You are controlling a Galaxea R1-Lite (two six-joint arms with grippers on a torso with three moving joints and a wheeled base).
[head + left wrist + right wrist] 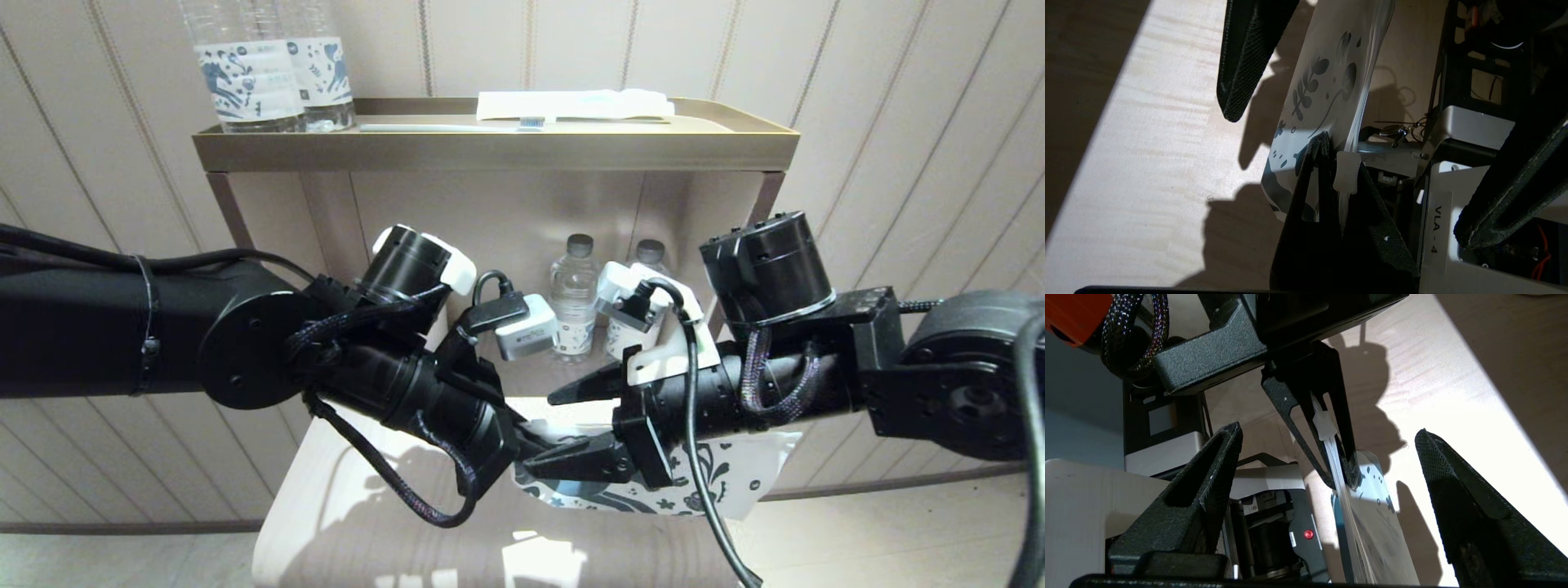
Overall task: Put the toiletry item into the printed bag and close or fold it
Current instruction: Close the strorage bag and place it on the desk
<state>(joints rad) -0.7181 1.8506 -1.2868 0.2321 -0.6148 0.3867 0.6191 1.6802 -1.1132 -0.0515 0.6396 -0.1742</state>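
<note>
The printed bag [727, 478] is a white pouch with dark blue motifs, held edge-up just above the pale wooden table [343, 523]. My left gripper [555, 443] is shut on the bag's left end, beside the white zip slider [1347, 177]. That pinch also shows in the left wrist view, where my left gripper [1340, 157] holds the bag [1323, 77]. My right gripper [540, 433] is open, one finger on each side of the bag's zip edge and of the left fingers. In the right wrist view, my right gripper [1327, 432] straddles the bag [1384, 522] without touching it. The toiletry item is not visible.
A brass tray shelf [490, 151] at the back carries two labelled water bottles [269, 73], a toothbrush [457, 126] and a white packet [571, 104]. Two smaller bottles [574, 298] stand on the lower shelf behind the grippers. The table edge runs close to the bag's right end.
</note>
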